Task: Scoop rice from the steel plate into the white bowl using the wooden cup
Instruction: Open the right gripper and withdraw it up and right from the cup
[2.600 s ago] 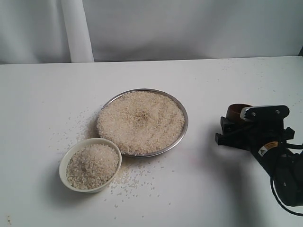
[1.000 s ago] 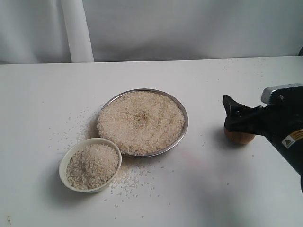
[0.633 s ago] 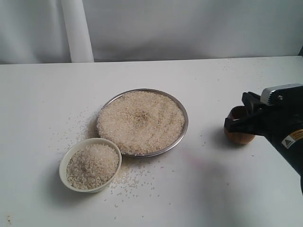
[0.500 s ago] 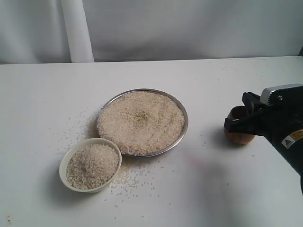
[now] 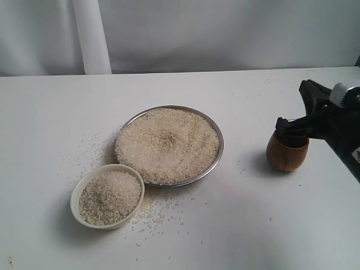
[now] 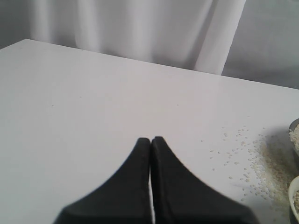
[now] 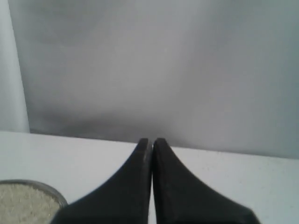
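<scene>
the small dark reddish-brown wooden cup (image 5: 287,154) now stands upright on the white tabletop (image 5: 56,112), right of the wide steel plate (image 5: 220,147) heaped with pale rice (image 5: 167,143). half a second ago it already stood upright behind the right tool (image 5: 283,124). that tool has risen, its tips pressed together and empty, well above the cup. the left tool (image 6: 150,138) is pressed together too. the arm's sticker (image 5: 356,156) is cut off and unreadable.
</scene>
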Controlling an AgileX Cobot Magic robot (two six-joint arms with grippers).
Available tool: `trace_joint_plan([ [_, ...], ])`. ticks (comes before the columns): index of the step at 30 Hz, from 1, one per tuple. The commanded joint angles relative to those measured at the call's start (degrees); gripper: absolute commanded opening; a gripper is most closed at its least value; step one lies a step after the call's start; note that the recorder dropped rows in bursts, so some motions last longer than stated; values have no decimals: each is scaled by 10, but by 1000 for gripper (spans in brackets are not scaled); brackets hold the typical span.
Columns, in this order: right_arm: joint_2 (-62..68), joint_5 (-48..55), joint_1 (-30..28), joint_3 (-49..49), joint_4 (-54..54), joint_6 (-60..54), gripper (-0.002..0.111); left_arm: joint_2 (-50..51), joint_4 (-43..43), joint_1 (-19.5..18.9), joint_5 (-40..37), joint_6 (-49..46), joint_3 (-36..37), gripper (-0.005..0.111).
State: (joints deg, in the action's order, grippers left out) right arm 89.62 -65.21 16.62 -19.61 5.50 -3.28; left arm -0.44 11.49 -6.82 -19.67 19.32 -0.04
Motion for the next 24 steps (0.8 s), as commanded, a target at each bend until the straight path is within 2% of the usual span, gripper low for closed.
trace_joint_plan([
  [1,-42,-2,0,2,-1,-10,0,4,-2,1,4,1,0,0],
  [24,-57,-4,0,2,-7,-10,0,4,-2,1,4,1,0,0],
])
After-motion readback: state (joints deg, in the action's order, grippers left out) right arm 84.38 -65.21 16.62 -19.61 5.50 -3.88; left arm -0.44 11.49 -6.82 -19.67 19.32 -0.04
